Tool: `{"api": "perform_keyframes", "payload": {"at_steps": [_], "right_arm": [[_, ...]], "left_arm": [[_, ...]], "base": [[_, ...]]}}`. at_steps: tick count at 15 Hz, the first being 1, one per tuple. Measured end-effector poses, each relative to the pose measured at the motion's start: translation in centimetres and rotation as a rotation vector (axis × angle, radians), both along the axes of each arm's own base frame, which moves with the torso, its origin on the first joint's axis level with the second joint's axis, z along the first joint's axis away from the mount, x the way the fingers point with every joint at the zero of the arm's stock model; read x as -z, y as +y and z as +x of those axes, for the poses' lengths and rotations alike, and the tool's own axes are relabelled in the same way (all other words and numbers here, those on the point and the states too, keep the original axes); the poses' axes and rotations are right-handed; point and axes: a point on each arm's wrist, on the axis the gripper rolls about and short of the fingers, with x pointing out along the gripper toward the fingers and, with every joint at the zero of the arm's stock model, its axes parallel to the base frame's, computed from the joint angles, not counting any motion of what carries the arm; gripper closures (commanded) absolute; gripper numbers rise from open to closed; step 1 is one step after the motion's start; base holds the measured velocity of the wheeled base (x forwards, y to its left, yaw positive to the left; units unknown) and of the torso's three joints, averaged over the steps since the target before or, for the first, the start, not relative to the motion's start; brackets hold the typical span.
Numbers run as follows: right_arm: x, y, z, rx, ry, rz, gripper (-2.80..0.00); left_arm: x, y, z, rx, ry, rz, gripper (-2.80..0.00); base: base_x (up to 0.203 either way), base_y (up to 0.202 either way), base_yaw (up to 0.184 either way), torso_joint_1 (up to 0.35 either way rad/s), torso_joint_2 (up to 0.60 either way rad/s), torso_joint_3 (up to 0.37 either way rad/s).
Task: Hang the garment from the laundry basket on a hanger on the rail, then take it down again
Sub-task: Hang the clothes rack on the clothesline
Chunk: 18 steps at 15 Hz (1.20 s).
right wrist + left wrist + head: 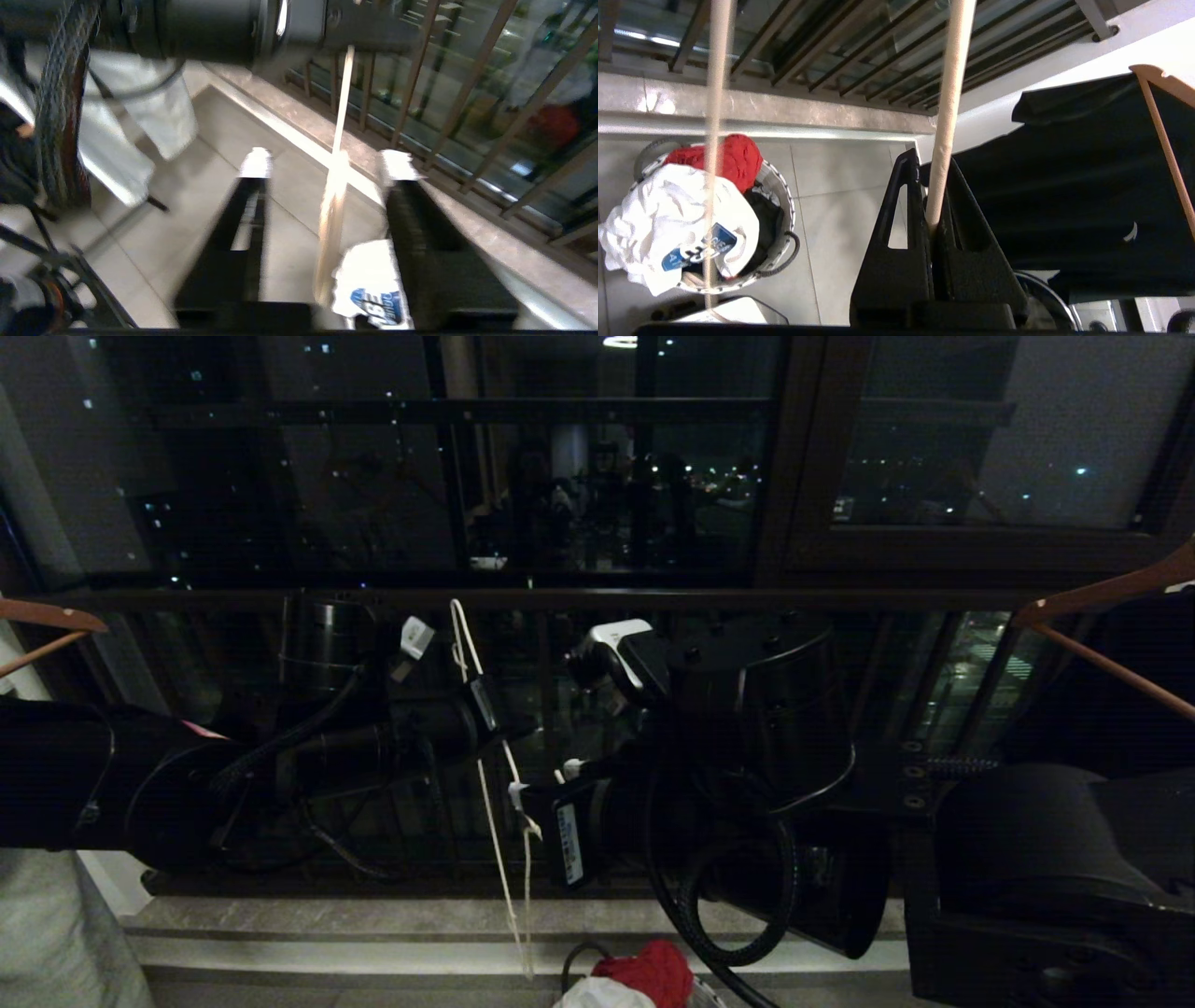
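Clamping one wire arm of the white hanger (945,116), the left tool (931,224) was shut tight above the laundry basket (782,186). Beside that arm, the right tool (322,172) stood open around the hanger. The white T-shirt (668,219) lay heaped in the basket, beside a red cloth (735,158).

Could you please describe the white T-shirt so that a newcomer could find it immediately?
Look at the tiled floor below the balcony railing, where a round laundry basket stands. The T-shirt lies crumpled on top, beside a red cloth; it alone is white with a blue lettered print.
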Motion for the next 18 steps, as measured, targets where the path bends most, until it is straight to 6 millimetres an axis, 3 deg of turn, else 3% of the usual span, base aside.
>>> {"api": "perform_keyframes", "payload": {"at_steps": [5,10,18], "right_arm": [[0.2,-0.8,-0.2,0.003,-0.058,-0.078,-2.80],[0.5,-2.1,-1.7,-0.052,-0.114,-0.168,-2.80],[3.0,0.9,0.0,-0.073,-0.173,0.006,-2.80]], "left_arm": [[-0.5,0.9,0.4,-0.030,-0.022,-0.011,0.00],[-1.9,2.1,0.7,-0.075,-0.043,-0.061,0.00],[-6.0,3.9,-1.1,-0.115,-0.124,-0.154,0.00]], "base": [[0.000,0.000,0.000,0.000,0.00,0.000],[0.000,0.000,0.000,0.000,0.00,0.000],[0.000,0.000,0.000,0.000,0.00,0.000]]}}
